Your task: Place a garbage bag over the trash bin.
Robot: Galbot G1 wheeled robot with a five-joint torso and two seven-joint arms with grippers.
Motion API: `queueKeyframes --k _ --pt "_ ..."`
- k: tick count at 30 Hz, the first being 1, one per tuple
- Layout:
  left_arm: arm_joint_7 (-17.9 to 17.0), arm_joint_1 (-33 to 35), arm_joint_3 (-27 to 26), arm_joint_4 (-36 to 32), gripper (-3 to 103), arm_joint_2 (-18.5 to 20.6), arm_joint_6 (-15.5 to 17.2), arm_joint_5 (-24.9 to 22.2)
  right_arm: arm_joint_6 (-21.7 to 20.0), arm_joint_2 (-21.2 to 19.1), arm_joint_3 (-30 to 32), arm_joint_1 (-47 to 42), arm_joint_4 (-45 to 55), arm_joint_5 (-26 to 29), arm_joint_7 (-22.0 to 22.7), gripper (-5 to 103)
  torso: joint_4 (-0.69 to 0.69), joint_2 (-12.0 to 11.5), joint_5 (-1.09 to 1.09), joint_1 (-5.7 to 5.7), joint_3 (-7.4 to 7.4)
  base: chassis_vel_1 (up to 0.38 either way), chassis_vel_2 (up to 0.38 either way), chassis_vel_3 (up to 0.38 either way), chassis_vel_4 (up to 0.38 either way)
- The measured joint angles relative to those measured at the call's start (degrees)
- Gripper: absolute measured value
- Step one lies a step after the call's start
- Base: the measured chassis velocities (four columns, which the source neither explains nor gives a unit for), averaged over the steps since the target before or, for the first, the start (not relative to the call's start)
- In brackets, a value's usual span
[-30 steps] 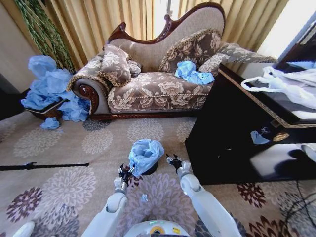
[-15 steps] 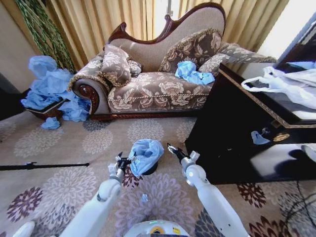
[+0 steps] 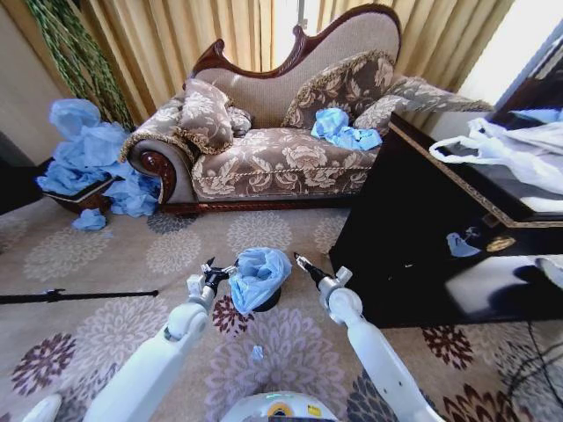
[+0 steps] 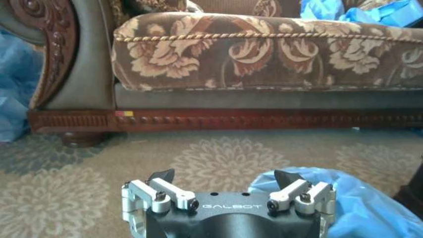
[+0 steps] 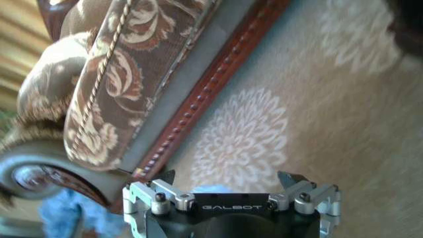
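Patterned beige carpet before a brown floral sofa [image 3: 281, 158] carries the small black cylindrical trash bin [image 3: 266, 302], with the wrinkly light-blue translucent garbage bag [image 3: 258, 274] draped over it, running upper right to lower left, between left gripper [image 3: 211, 272] and right gripper [image 3: 306, 266]. From the left wrist, that gripper's jaws stand wide and empty, the bag [image 4: 343, 208] just beside one finger. From the right wrist, its jaws also gape empty over carpet.

place: home living room | cues: sofa [image 3: 281, 132], curtains [image 3: 176, 40], floral carpet [image 3: 132, 255]

Floral sofa [image 3: 273, 158], patterned carpet [image 3: 132, 255]
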Motion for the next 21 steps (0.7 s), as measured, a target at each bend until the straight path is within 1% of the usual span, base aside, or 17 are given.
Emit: queueKeyframes --k 1,3,4,7,8,9,11,13,15,21 --pt "-0.1 -0.6 -0.1 0.7 100 0.0 0.0 0.0 -2.5 0.8 0.6 2.0 -2.1 4.7 0.4 100 0.0 0.0 0.0 0.0 0.0 0.0 0.0 0.0 0.0" --pt "-0.2 -1.0 -0.2 1.0 100 0.0 0.0 -0.1 -4.0 1.3 0.8 3.6 -4.1 7.1 0.7 100 0.0 0.0 -0.01 0.0 0.0 0.0 0.0 0.0 0.0" --pt "-0.2 -1.0 -0.2 1.0 100 0.0 0.0 -0.1 -4.0 1.3 0.8 3.6 -4.1 7.1 0.7 100 0.0 0.0 -0.01 0.0 0.0 0.0 0.0 0.0 0.0" --pt "-0.9 -1.6 -0.4 1.1 100 0.1 0.4 -0.9 -7.9 2.2 0.7 6.7 -8.6 9.4 -0.7 100 0.0 0.0 -0.01 0.0 -0.01 0.0 0.0 0.0 0.0" --pt "-0.9 -1.6 -0.4 1.1 100 0.1 0.4 -0.9 -7.9 2.2 0.7 6.7 -8.6 9.4 -0.7 100 0.0 0.0 -0.01 0.0 -0.01 0.0 0.0 0.0 0.0" --pt "-1.3 -1.8 -0.5 0.9 100 0.3 0.7 -1.6 -9.0 2.5 0.4 7.1 -9.8 9.4 -1.6 100 0.0 0.0 0.0 0.0 -0.01 0.0 0.0 0.0 0.0" --pt "-1.6 -2.3 -0.7 0.9 100 0.7 1.0 -2.2 -9.7 3.2 -0.2 7.3 -11.6 8.8 -2.8 100 0.0 0.0 0.0 0.0 -0.01 0.0 0.0 0.0 0.0" --pt "-1.7 -2.6 -0.7 0.9 100 1.0 1.1 -2.3 -9.9 3.4 -0.7 7.3 -12.0 8.5 -3.2 100 -0.01 0.0 0.01 0.0 -0.01 0.0 0.0 0.0 0.0" --pt "-1.8 -2.8 -0.8 1.0 100 1.2 1.2 -2.5 -9.9 3.8 -1.6 7.5 -14.0 6.7 -5.2 100 -0.01 0.0 0.0 -0.01 -0.01 0.0 0.0 0.0 0.0" --pt "-1.9 -2.7 -0.5 1.1 100 1.0 1.3 -2.5 -9.7 5.4 -1.2 9.5 -18.4 4.8 -6.7 100 0.01 0.0 0.0 -0.01 -0.01 0.0 0.0 0.0 0.0"
